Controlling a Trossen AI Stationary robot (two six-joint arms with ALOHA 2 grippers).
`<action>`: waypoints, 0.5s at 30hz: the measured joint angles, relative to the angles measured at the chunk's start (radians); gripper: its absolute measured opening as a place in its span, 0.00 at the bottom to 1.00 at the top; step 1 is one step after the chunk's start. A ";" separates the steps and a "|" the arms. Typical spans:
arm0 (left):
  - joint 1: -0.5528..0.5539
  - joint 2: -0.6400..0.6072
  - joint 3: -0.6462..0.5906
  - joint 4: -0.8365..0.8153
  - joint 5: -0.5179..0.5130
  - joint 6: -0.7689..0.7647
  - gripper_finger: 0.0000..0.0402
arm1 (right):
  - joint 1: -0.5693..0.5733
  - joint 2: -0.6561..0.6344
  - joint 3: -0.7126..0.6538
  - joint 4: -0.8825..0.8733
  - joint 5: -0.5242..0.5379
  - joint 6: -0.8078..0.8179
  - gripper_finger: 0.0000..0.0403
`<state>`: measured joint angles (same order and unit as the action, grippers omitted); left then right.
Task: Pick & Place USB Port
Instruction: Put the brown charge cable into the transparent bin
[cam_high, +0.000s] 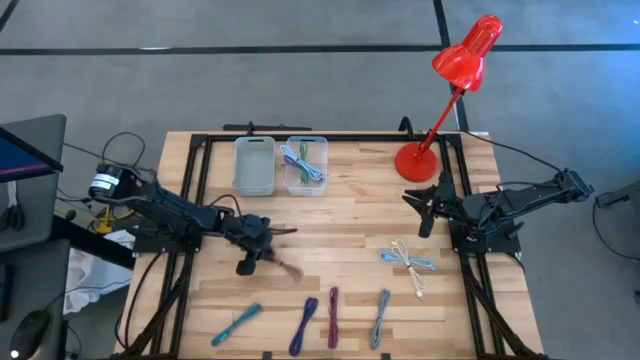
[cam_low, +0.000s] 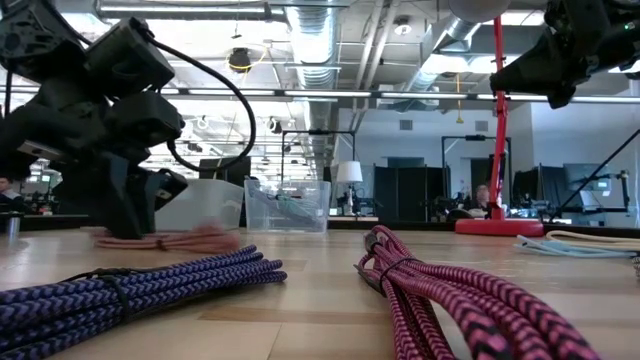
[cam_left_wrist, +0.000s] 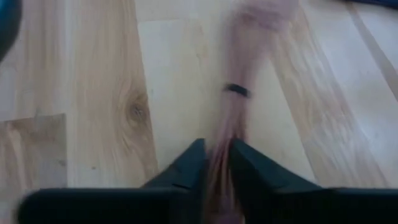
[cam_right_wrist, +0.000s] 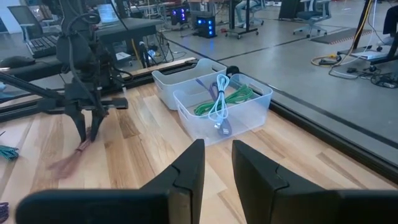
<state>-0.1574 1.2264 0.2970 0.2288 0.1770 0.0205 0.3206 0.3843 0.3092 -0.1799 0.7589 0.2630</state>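
Observation:
A pink braided cable bundle (cam_high: 286, 268) with a black tie (cam_left_wrist: 236, 90) lies on the wooden table, left of centre. My left gripper (cam_high: 247, 262) is shut on one end of it; it also shows in the low view (cam_low: 130, 222) and in the left wrist view (cam_left_wrist: 217, 148). A grey bin and a clear bin stand at the far edge: one empty (cam_high: 254, 165), one (cam_high: 305, 165) holding coiled cables. My right gripper (cam_high: 422, 208) waits open and empty at the table's right, near the red lamp's base (cam_high: 416, 162). My left gripper pinches the near end of the pink bundle (cam_left_wrist: 219, 163) between its two fingers. The fingers point down from above and lie along the bundle. The rest of the bundle (cam_low: 170, 240) stretches away from the fingers and lies on the table; it shows blurred.
Along the near edge lie teal (cam_high: 237, 322), purple (cam_high: 304, 325), magenta (cam_high: 333, 315) and grey-blue (cam_high: 381, 317) cable bundles. A white and light-blue bundle (cam_high: 408, 262) lies at the right. The red desk lamp (cam_high: 465, 55) leans over the far right corner.

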 joint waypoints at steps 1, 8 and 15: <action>0.000 -0.001 0.000 -0.001 0.000 -0.001 0.10 | 0.000 0.000 0.000 0.000 0.000 0.000 0.19; 0.000 -0.001 -0.001 0.020 -0.003 -0.004 0.03 | 0.000 0.000 0.000 -0.001 0.000 -0.001 0.19; 0.000 -0.038 -0.002 0.140 -0.029 -0.003 0.02 | 0.000 0.000 0.000 -0.014 0.002 -0.010 0.19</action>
<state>-0.1574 1.1889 0.2951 0.3685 0.1475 0.0170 0.3203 0.3840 0.3092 -0.1934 0.7605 0.2533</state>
